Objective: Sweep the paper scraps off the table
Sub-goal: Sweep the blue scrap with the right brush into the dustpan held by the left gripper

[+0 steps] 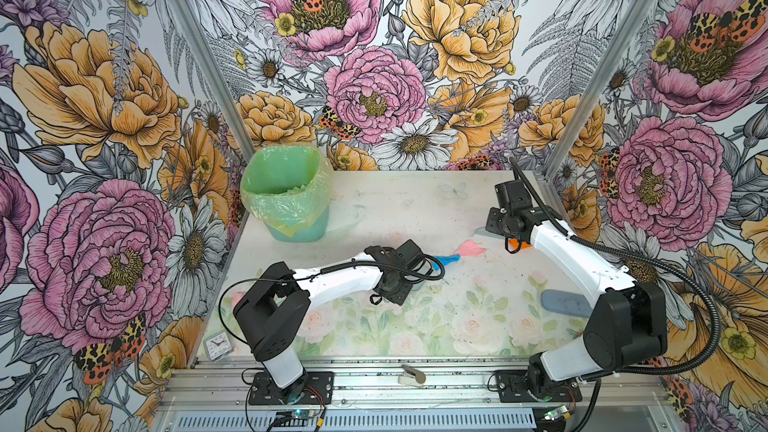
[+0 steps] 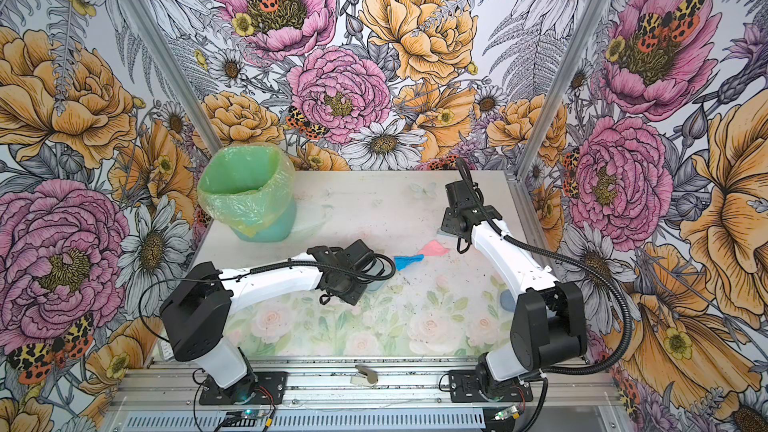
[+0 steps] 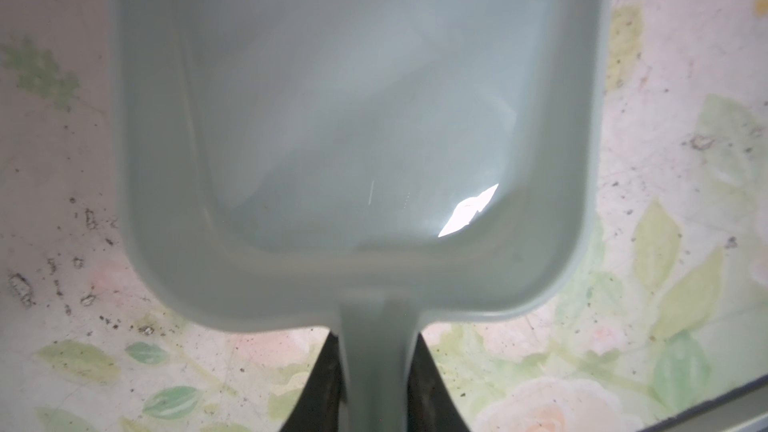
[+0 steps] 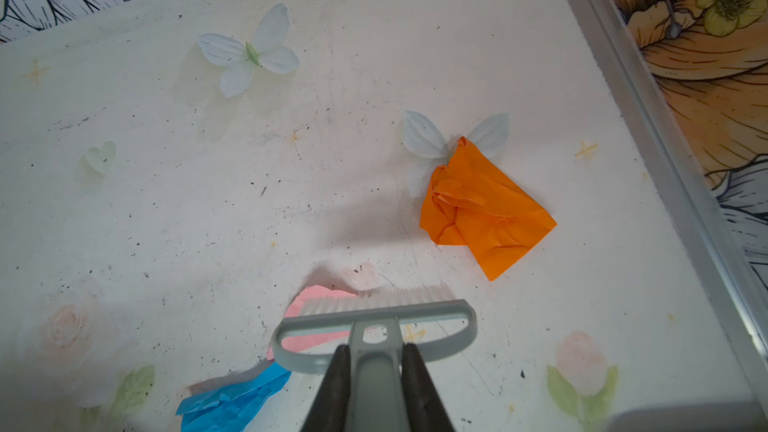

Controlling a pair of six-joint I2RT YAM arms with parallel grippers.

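Flowered walls close in a pale, rose-printed tabletop, with a green-bagged bin at its rear left. Over it the right hand is clenched on the handle of a small brush, whose bristles hang in the air near a pink scrap. The left hand is clenched on the handle of a dustpan, which looks empty; whether its lip touches the tabletop I cannot tell.

In both top views the pink scrap and a blue scrap lie one after the other on the line from the brush toward the dustpan, the blue one nearer the pan. The bristle row lies more across that line than along it, so a pull toward the pan should drive both along.

An orange scrap lies on the other side of the bristles, toward the wall on the right, near the brush but apart from it. That stroke would likely miss it. The right hand, being nearer, would have to reach past it first.
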